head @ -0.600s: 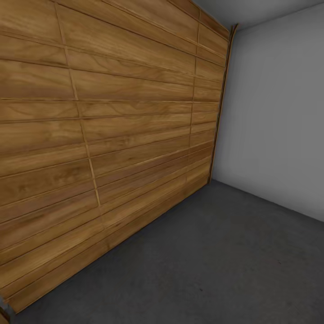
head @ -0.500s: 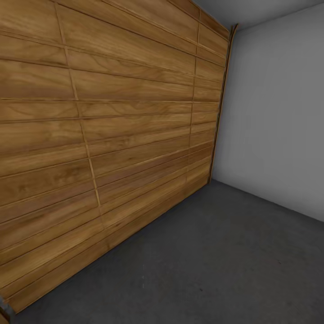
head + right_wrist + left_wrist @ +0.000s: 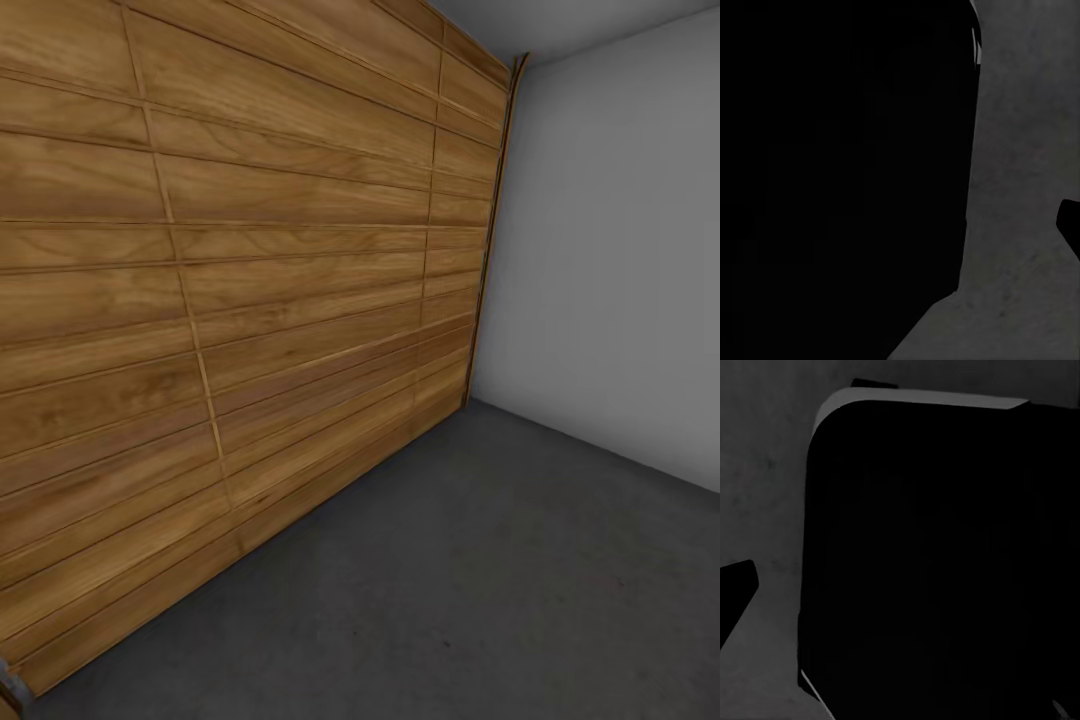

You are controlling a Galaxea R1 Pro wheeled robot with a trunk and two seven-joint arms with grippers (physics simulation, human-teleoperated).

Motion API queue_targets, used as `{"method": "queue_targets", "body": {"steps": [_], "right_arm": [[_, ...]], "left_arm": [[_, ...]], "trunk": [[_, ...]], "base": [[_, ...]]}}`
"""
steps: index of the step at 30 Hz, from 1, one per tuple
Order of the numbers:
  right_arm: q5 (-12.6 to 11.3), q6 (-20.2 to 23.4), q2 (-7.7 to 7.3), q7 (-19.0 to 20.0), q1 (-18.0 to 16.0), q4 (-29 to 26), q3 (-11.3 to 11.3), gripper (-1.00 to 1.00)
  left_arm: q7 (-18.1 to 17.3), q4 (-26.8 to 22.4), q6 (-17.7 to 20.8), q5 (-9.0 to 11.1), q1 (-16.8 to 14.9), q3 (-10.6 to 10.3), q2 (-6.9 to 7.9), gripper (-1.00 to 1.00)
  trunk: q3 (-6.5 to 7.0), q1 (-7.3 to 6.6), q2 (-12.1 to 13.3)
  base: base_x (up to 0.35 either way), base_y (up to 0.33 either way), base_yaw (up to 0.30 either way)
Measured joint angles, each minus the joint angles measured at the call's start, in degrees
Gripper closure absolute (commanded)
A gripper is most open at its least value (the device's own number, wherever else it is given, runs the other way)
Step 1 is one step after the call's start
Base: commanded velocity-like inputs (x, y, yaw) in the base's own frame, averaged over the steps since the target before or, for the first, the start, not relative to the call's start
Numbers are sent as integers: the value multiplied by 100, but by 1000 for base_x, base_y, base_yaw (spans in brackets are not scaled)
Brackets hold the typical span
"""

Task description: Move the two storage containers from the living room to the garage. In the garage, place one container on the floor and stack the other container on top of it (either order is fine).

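I am in the garage, facing its wide honey-brown plank door (image 3: 250, 300), which stands close on the left. The dark grey concrete floor (image 3: 480, 580) stretches ahead and to the right. The two storage containers are out of view. In the left wrist view a black rounded bulk (image 3: 937, 562) hangs over the concrete (image 3: 765, 495), with one dark finger tip (image 3: 735, 585) at the frame's edge. The right wrist view has a similar black mass (image 3: 840, 172) and a dark tip (image 3: 1069, 225) over the floor (image 3: 1020, 187). Neither view reveals how the jaws stand.
A plain light-grey wall (image 3: 610, 250) meets the door at the far corner (image 3: 470, 400). A small grey piece of door frame (image 3: 10, 685) sits at the door's near bottom corner. Bare concrete lies between me and that wall.
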Motion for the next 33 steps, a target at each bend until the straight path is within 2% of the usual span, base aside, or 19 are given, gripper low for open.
{"method": "queue_targets", "body": {"steps": [12, 20, 33], "right_arm": [[-9, -11, 13, 0, 0, 0, -19, -100], [-32, -13, 11, 5, 0, -1, -60, -100], [-88, -257, 12, 1, 0, -1, -79, -100]], "left_arm": [[0, -103, -12, 393, 0, -18, 18, -100], [0, -114, -12, 363, 0, -44, 158, -100], [0, -116, -13, 368, 0, -44, 170, -100]], "trunk": [[0, 0, 0], [0, 0, 0], [1, 0, 0]], "base": [[0, 0, -24], [0, 0, -236], [0, 0, -297]]}}
